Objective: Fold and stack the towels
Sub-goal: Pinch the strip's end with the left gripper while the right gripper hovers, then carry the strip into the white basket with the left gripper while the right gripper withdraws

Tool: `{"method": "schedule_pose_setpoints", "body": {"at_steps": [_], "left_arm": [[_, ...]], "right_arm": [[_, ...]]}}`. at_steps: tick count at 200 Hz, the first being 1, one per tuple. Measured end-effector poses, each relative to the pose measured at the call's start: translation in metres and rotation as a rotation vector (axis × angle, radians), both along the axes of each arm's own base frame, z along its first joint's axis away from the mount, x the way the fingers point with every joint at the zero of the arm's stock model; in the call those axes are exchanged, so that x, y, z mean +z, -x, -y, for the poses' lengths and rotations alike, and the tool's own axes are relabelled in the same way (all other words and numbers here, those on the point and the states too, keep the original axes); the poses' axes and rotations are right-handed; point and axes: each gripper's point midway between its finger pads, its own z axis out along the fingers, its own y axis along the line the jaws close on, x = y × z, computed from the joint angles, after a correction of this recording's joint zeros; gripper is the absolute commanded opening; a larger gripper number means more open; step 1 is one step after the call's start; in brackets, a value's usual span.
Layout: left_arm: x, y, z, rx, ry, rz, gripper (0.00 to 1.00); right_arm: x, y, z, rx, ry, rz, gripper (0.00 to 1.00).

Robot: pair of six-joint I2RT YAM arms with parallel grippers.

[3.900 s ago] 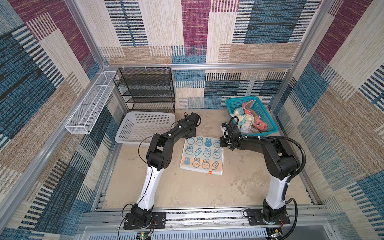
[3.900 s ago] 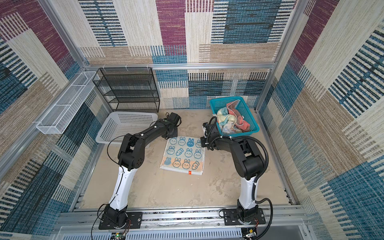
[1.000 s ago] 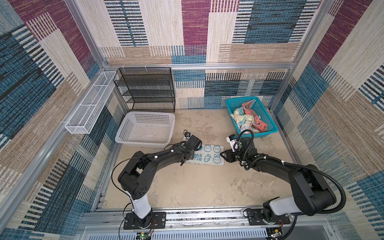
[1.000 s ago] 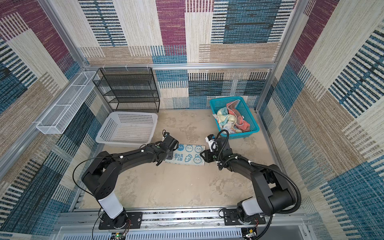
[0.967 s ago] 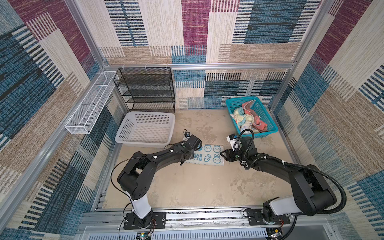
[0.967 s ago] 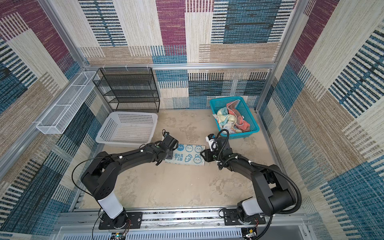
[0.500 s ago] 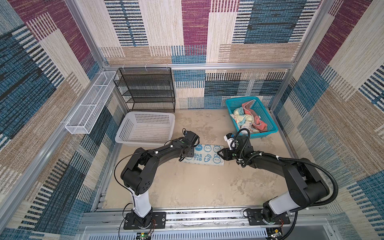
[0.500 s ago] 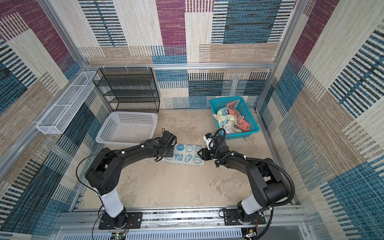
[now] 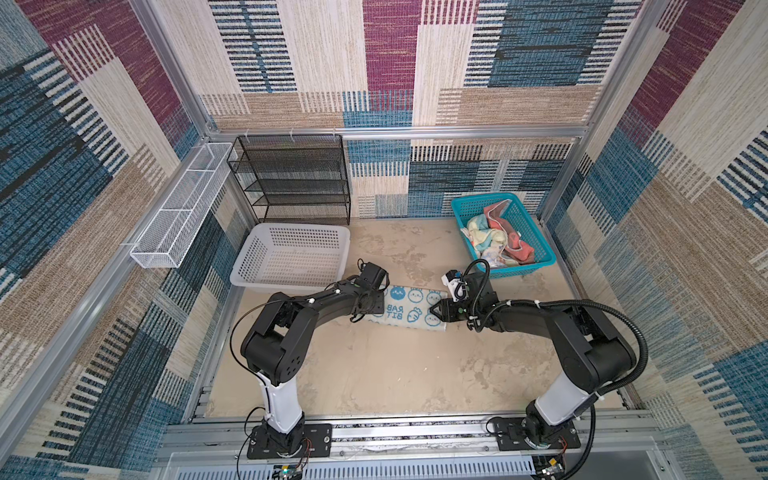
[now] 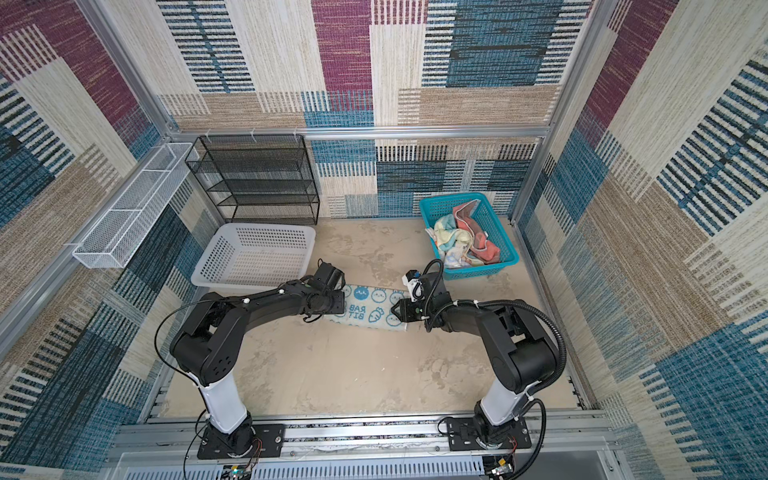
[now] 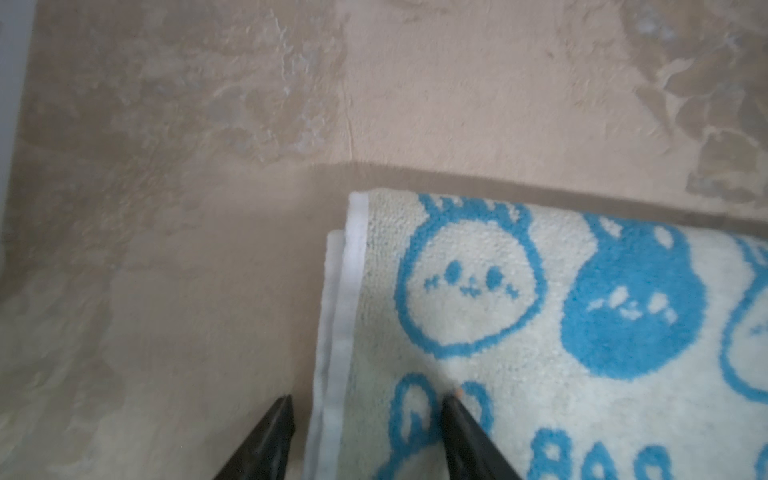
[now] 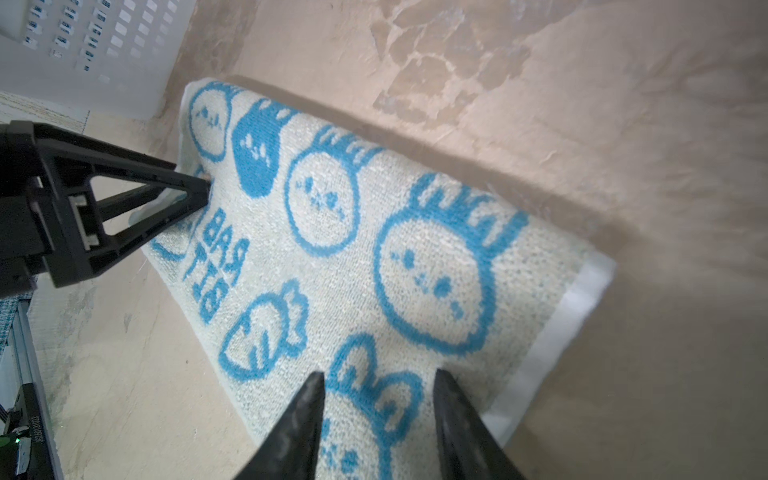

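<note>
Right wrist: towel (image 12: 332,249) end beneath parted fingers (image 12: 457,432).

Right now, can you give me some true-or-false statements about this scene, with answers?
1. The blue-faced towel lies folded on the table. True.
2. Towels fill the white basket. False: the white basket holds none; the crumpled towels sit in the teal basket.
3. The left gripper and the right gripper have open jaws, one at each towel end. True.
4. The right gripper holds the towel in the air. False: it lies flat.
</note>
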Motion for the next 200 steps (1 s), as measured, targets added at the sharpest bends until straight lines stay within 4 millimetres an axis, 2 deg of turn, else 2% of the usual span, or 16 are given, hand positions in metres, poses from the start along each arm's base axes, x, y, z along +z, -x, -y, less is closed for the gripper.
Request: {"method": "schedule_pose_setpoints", "body": {"at_steps": [13, 43, 57, 72, 91, 120, 152, 165, 181, 185, 191, 200], "left_arm": [[-0.001, -0.002, 0.004, -0.003, 0.025, 0.020, 0.54], [-0.002, -0.009, 0.014, -0.008, 0.086, 0.057, 0.40], [-0.003, -0.013, 0.022, -0.013, 0.122, 0.066, 0.26], [-0.003, -0.019, 0.031, -0.021, 0.160, 0.073, 0.00], [-0.002, -0.025, 0.039, -0.024, 0.190, 0.074, 0.00], [0.002, -0.027, 0.041, -0.021, 0.184, 0.059, 0.00], [0.014, -0.025, 0.027, -0.004, 0.072, 0.003, 0.00], [0.029, -0.029, 0.021, -0.002, 0.026, 0.011, 0.00], [0.060, -0.040, 0.017, -0.011, -0.010, 0.060, 0.00], [0.065, -0.042, 0.017, -0.012, -0.018, 0.068, 0.00], [0.075, -0.045, 0.014, -0.014, -0.033, 0.083, 0.00], [0.086, -0.049, 0.010, -0.019, -0.057, 0.097, 0.00]], "right_arm": [[-0.001, -0.001, -0.002, 0.004, -0.009, -0.001, 0.44], [-0.002, -0.004, -0.006, 0.014, -0.025, 0.009, 0.44], [-0.002, -0.006, -0.007, 0.017, -0.031, 0.015, 0.44], [-0.002, -0.006, -0.007, 0.018, -0.033, 0.017, 0.44], [-0.003, -0.006, -0.008, 0.019, -0.033, 0.018, 0.44], [-0.002, -0.007, -0.008, 0.019, -0.034, 0.021, 0.45], [0.010, -0.014, -0.002, -0.006, -0.017, 0.060, 0.52], [0.022, -0.019, 0.002, -0.026, -0.016, 0.097, 0.61], [0.036, -0.028, 0.010, -0.062, -0.018, 0.148, 0.73], [0.038, -0.029, 0.012, -0.067, -0.019, 0.155, 0.78], [0.043, -0.031, 0.015, -0.081, -0.019, 0.169, 0.98], [0.049, -0.033, 0.018, -0.093, -0.020, 0.183, 1.00]]}}
